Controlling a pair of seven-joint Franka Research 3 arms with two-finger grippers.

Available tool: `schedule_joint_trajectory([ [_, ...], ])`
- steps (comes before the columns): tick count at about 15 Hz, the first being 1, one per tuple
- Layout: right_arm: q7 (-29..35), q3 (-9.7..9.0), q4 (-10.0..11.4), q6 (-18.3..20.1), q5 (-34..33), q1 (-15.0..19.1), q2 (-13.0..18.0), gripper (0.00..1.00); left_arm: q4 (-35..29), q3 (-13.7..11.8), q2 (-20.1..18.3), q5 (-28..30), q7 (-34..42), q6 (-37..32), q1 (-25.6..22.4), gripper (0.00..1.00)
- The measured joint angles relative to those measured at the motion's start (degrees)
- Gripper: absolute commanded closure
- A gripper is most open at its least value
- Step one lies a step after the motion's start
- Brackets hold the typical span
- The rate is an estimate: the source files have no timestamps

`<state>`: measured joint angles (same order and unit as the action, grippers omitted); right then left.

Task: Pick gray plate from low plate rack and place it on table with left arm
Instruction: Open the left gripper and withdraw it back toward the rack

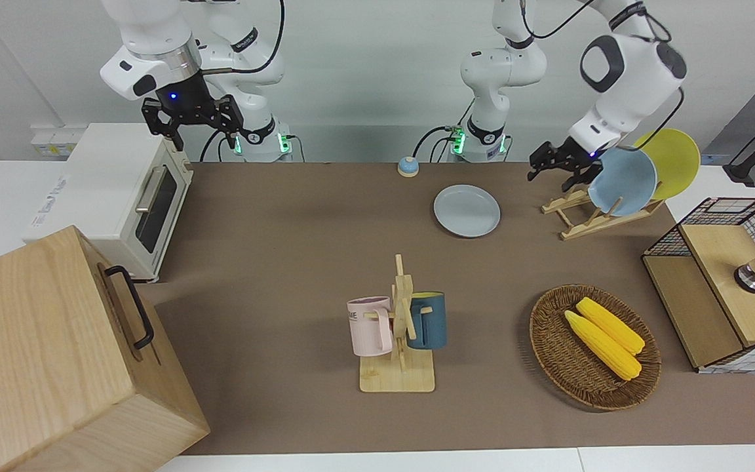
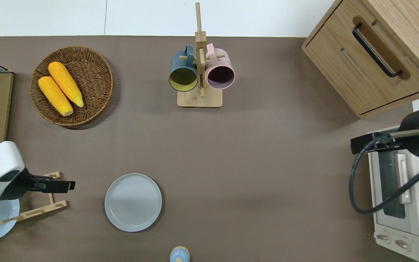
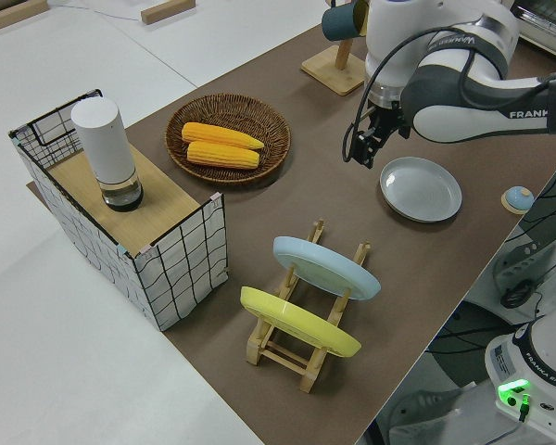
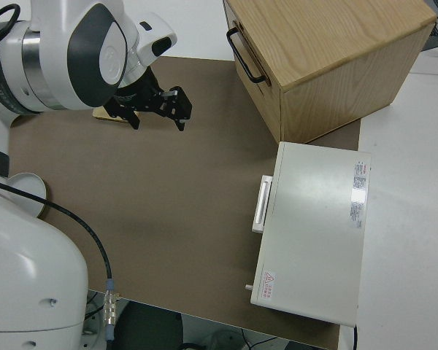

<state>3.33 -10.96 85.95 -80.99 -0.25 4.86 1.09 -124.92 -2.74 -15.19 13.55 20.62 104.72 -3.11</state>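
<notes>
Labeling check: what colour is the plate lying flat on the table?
Plain pale gray plate; the overhead view shows it best.

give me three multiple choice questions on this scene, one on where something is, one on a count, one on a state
1. Where is the gray plate?
A. flat on the table
B. in the low plate rack
C. in the wicker basket

2. How many plates stand in the low plate rack?
A. none
B. two
C. three

3. What is the left tool doing?
A. gripping the gray plate
B. gripping a mug
C. holding nothing

Answers:
1. A, the plate lies flat on the table, between the rack and the small bell.
2. B, only the light blue plate and the yellow plate lean in it.
3. C, its fingers are open and empty over the rack's end, apart from the plate.

The right arm is parked.
</notes>
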Motion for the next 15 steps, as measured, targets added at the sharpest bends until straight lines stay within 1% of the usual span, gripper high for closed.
schedule_joint_trajectory([
  [5,0.00,0.00,0.00,0.00,0.00,0.00,0.00,0.011,12.70,0.89,-0.29,-7.45,-4.40,-9.83,0.01,0.00],
  [8,0.00,0.00,0.00,0.00,0.00,0.00,0.00,0.013,17.78,1.78,-0.29,-11.36,-4.82,-13.69,0.05,0.00],
  [10,0.00,0.00,0.00,0.00,0.00,0.00,0.00,0.011,19.22,2.32,-0.28,-12.37,-4.82,-15.55,0.06,0.00],
  [12,0.00,0.00,0.00,0.00,0.00,0.00,0.00,0.011,19.53,3.39,-0.27,-14.42,-4.83,-17.71,0.07,0.00],
  [15,0.00,0.00,0.00,0.00,0.00,0.00,0.00,0.011,19.53,4.64,-0.19,-15.26,-4.73,-18.84,0.12,0.00],
])
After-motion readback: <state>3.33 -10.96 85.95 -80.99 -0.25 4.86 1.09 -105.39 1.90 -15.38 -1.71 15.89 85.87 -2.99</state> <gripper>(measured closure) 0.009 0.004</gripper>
